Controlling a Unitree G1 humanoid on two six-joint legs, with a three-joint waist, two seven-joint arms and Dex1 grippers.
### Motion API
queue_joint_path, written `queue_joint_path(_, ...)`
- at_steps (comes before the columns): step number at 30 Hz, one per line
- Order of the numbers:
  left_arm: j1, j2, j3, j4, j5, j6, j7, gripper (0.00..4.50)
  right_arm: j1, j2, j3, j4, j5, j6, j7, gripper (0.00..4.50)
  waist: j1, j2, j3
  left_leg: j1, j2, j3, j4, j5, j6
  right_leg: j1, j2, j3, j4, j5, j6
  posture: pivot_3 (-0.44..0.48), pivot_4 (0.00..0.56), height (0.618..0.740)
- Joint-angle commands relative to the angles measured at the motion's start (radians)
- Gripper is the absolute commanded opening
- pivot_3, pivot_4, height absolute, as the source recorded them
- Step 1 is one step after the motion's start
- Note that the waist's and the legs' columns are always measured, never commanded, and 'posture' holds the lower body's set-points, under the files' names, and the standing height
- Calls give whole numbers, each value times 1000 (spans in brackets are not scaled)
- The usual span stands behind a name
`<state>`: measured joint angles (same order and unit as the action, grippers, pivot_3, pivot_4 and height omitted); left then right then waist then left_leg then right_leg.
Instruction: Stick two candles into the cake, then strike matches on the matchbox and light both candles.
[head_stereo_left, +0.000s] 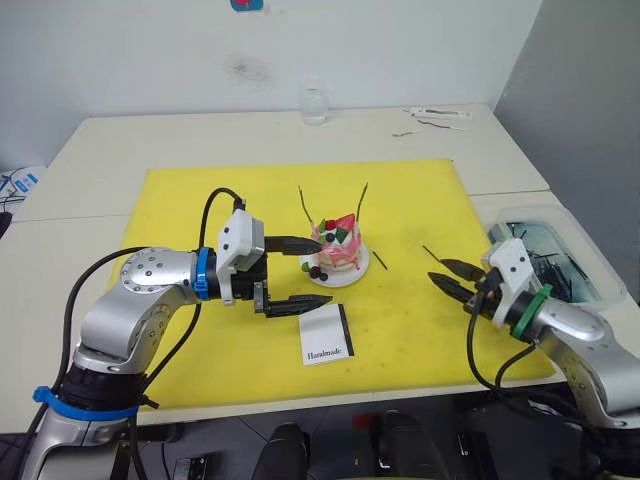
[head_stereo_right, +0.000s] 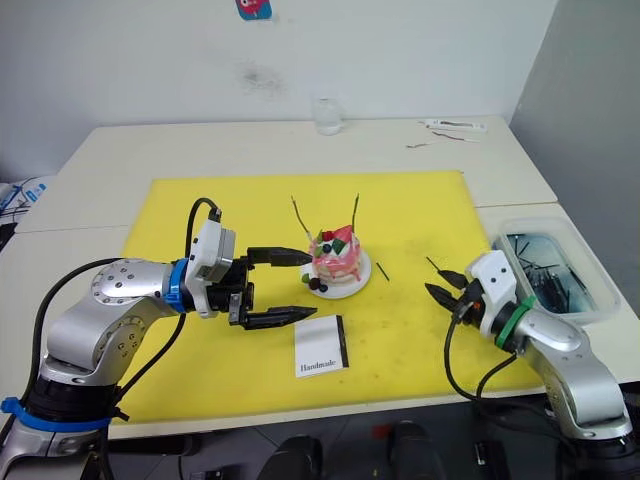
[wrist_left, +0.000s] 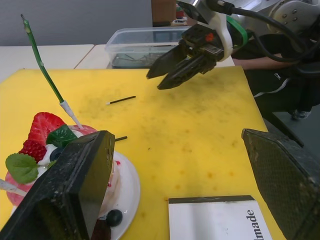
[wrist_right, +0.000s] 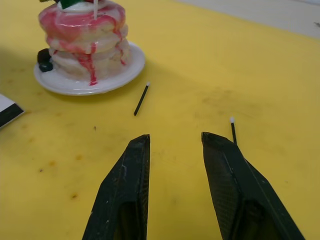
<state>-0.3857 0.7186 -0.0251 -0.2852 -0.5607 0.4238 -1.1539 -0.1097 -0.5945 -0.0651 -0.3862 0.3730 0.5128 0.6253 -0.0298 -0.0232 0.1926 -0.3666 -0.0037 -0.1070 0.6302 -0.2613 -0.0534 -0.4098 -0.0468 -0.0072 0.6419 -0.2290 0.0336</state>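
The pink-and-white cake (head_stereo_left: 337, 254) sits on its white plate at the middle of the yellow mat (head_stereo_left: 190, 210). Two candles stand in it: a golden one (head_stereo_left: 306, 207) on the left and a green one (head_stereo_left: 360, 203) on the right, both unlit. My left gripper (head_stereo_left: 322, 272) is open just left of the cake, its upper finger reaching the cake's side. The matchbox (head_stereo_left: 326, 335) lies flat in front of the cake. One match (head_stereo_left: 380, 260) lies beside the plate. Another match (head_stereo_left: 432, 253) lies close to my right gripper (head_stereo_left: 437, 270), which is open and empty above the mat.
A clear plastic container (head_stereo_left: 550, 255) with dark sticks sits off the mat's right edge, behind my right arm. A small glass jar (head_stereo_left: 314, 103) and some thin items (head_stereo_left: 440, 115) lie at the table's back. The table's front edge is near the matchbox.
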Motion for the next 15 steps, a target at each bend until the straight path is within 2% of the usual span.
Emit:
queue_joint_path(1,2,21,23,1,17,-42,-19,4500,-15,25,36,-44,-2,-5,-9,1657,0,0,0,0,0,0,0,0,0,0,0,0,0,0,0,0,150,740)
queue_joint_path(6,-31,98,111,177,68,-112,-38,4500,12,2,64,-100,33,-1,58,1657,0,0,0,-1,0,0,0,0,0,0,0,0,0,1,4,0,150,740)
queue_joint_path(8,-41,141,166,238,12,-11,-38,4500,7,-22,77,-103,39,-16,112,1657,-1,0,0,0,0,-1,-1,0,0,-1,0,-1,0,1,4,0,150,740)
queue_joint_path(10,-25,178,201,248,-62,129,-46,4500,-1,-39,90,-97,36,-32,148,1657,-2,0,0,0,0,-1,-1,0,0,-1,0,-1,0,-1,1,0,150,740)
queue_joint_path(13,95,283,223,187,-277,516,-101,4500,-34,-59,136,-73,9,-63,213,1657,-9,0,1,0,0,0,-1,0,0,-1,0,0,0,-2,2,0,150,740)
queue_joint_path(15,115,307,215,159,-388,740,-56,4500,-51,-71,167,-60,-11,-84,248,1657,-12,-1,2,0,0,0,-1,0,0,-1,-1,0,1,-2,3,0,150,740)
